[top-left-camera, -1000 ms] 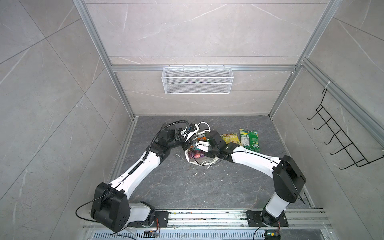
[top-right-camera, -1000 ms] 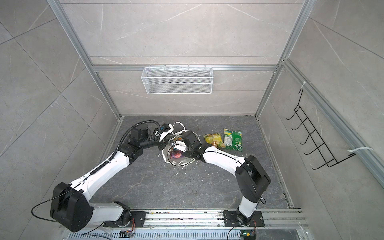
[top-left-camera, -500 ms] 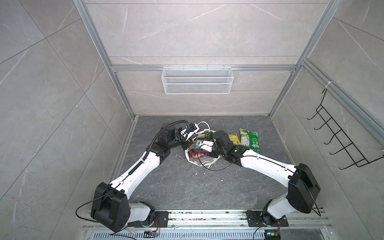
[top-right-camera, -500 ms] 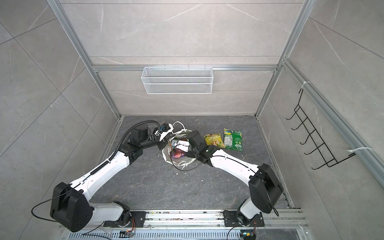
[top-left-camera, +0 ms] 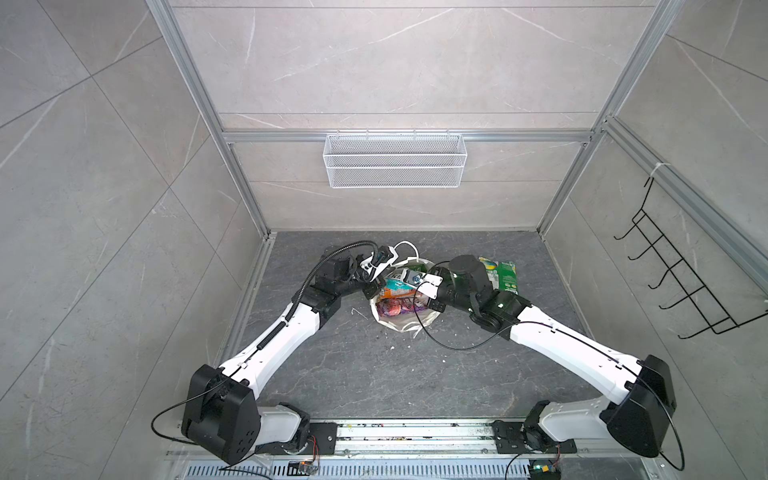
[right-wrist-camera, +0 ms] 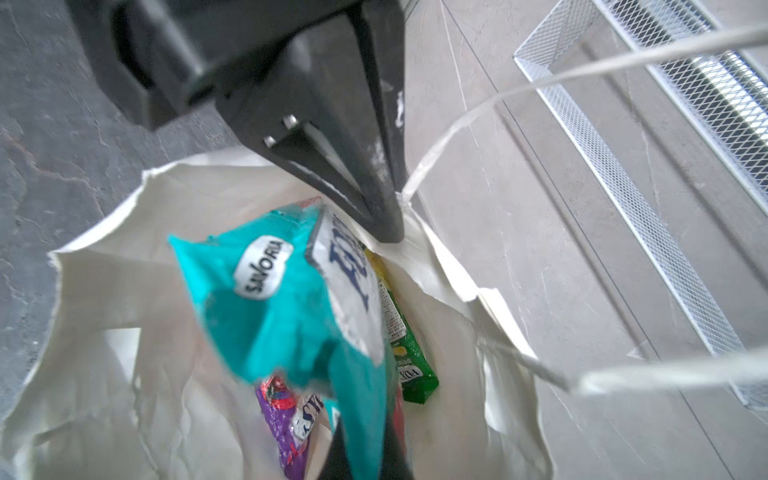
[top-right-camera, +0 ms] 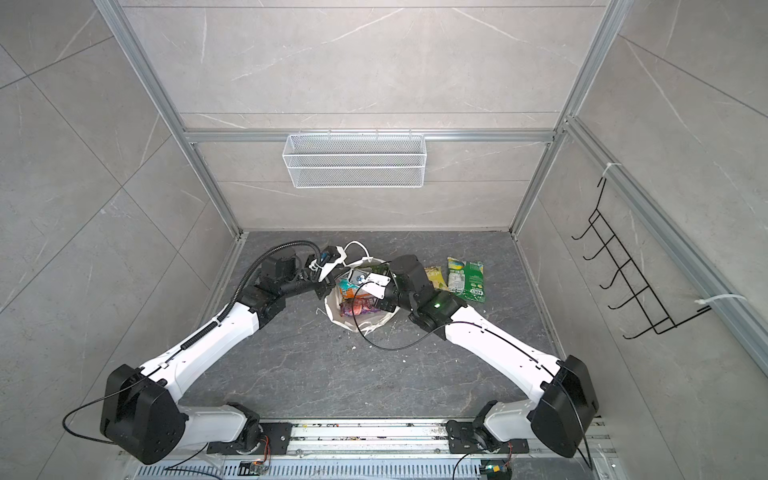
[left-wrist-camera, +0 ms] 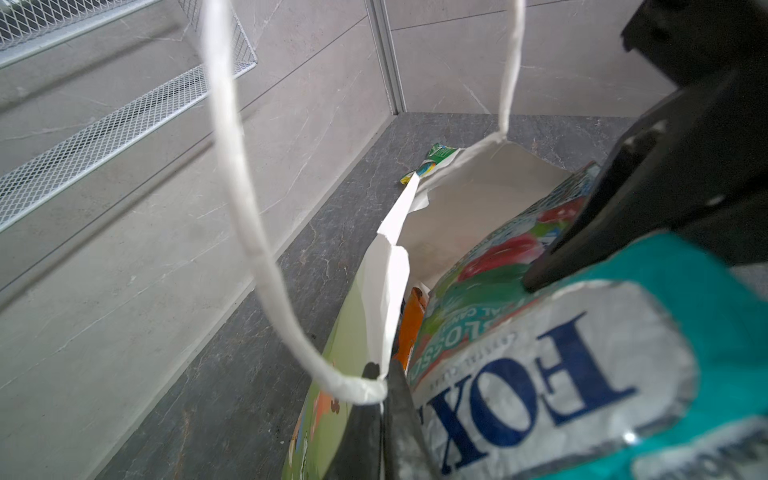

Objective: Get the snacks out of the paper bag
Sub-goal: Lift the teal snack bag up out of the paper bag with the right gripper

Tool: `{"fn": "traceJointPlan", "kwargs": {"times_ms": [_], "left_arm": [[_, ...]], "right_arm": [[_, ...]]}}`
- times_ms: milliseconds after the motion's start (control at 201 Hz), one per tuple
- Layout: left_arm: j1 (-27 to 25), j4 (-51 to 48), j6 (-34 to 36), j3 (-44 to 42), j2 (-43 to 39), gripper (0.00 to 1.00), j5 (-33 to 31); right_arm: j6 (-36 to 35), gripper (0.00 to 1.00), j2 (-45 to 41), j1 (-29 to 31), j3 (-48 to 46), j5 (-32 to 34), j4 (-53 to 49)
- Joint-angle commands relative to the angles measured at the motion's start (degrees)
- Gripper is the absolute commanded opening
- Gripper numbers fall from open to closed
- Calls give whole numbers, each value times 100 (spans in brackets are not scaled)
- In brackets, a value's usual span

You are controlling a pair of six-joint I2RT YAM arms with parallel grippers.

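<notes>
The right gripper (left-wrist-camera: 540, 274) pinches the teal FOX'S packet (right-wrist-camera: 270, 316), raised in the mouth of the paper bag (right-wrist-camera: 124, 299) below it; opposite, the left gripper (right-wrist-camera: 388, 226) nips the bag's rim, likely steadying it. A purple packet (right-wrist-camera: 278, 419) and green packet (right-wrist-camera: 411, 357) lie deeper inside

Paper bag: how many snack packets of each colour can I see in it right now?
teal packet: 1, held by the right claw
orange packet: 1
purple packet: 1
green packet: 1
Total visible in the paper bag: 4
</notes>
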Motion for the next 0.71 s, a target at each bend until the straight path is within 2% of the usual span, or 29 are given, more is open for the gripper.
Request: {"fn": "traceJointPlan", "kwargs": {"times_ms": [0,239,408,587,702], "left_arm": [[31,150,-35,7,-27,0,-18],[29,277,-110,-33,-43,0,22],[29,197,-119,17,-53,0,46],[29,201,-159,31,-56,0,57],[27,327,-184,-66,-105,0,75]], "right_arm": [[343,0,-352,-97,273,-491,-87],[949,0,-942,-426,105,-830,135],[1782,0,-1323,-809,147,-1196,473],[2712,0,-1426,-1241,339,-287,659],[3223,0,-1081,-1532,857,730,200]]}}
